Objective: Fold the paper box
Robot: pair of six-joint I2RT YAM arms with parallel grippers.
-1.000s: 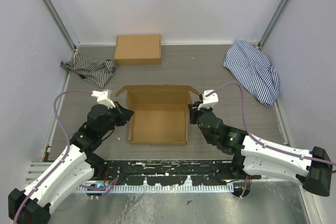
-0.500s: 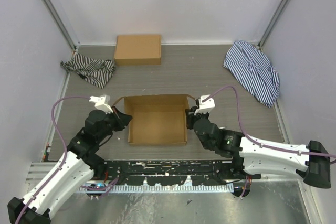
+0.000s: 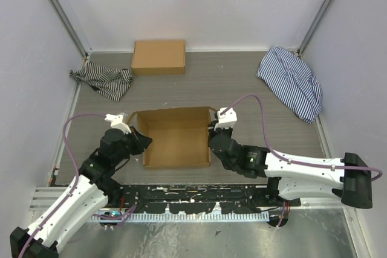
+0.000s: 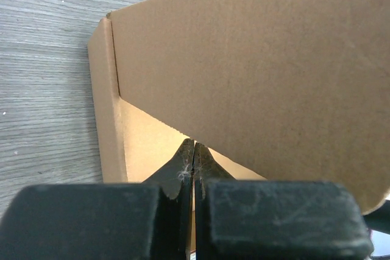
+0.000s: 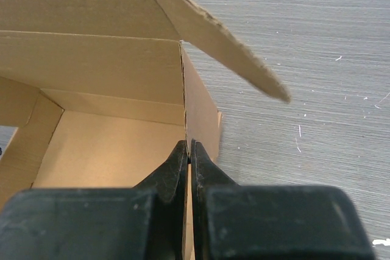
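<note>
Pincer L (image 3: 145, 140) is shut beside paper box (image 3: 175, 144) left wall edge; pincer R (image 3: 211, 133) clamps right wall edge.

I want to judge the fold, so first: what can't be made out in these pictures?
Left wrist: the lid of the paper box fills the frame and hides most of the inside.
Left wrist: whether the shut left gripper pinches cardboard; its tips cover that spot.
Right wrist: the box's front wall, behind the black body of the right gripper.
Top external: any tabs or slits, too small.
</note>
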